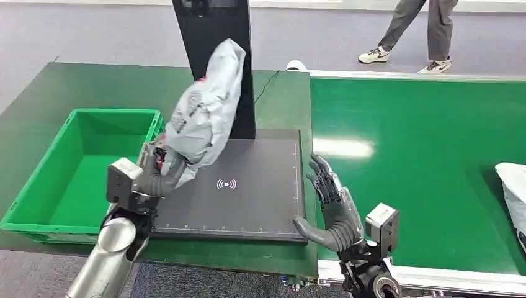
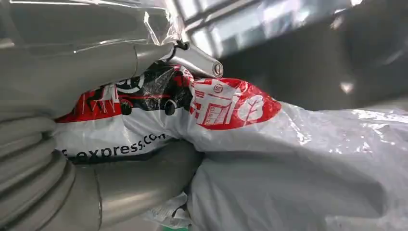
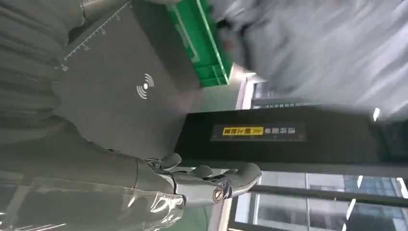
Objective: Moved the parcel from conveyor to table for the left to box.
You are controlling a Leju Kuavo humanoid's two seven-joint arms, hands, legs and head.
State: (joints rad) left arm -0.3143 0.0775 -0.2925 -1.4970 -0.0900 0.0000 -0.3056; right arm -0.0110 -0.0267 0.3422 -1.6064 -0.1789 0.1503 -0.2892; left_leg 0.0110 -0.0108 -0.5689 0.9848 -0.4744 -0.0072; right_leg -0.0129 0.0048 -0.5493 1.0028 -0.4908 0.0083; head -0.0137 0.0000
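My left hand (image 1: 155, 177) grips the lower end of a grey plastic parcel (image 1: 205, 108) and holds it up above the left side of the dark scanner pad (image 1: 248, 186). The left wrist view shows the thumb (image 2: 130, 183) and fingers (image 2: 96, 62) closed around the parcel (image 2: 288, 159), over its red, black and white print. My right hand (image 1: 332, 208) is open with fingers spread, at the pad's right edge beside the green conveyor (image 1: 422, 155). The right wrist view shows that hand (image 3: 202, 185) empty, with the pad (image 3: 125, 91) behind it.
A green bin (image 1: 68, 180) stands on the table left of the pad. A black upright post (image 1: 214, 31) rises behind the pad. Another grey parcel (image 1: 515, 186) lies at the conveyor's right edge. A person's legs (image 1: 422, 31) are on the floor beyond the conveyor.
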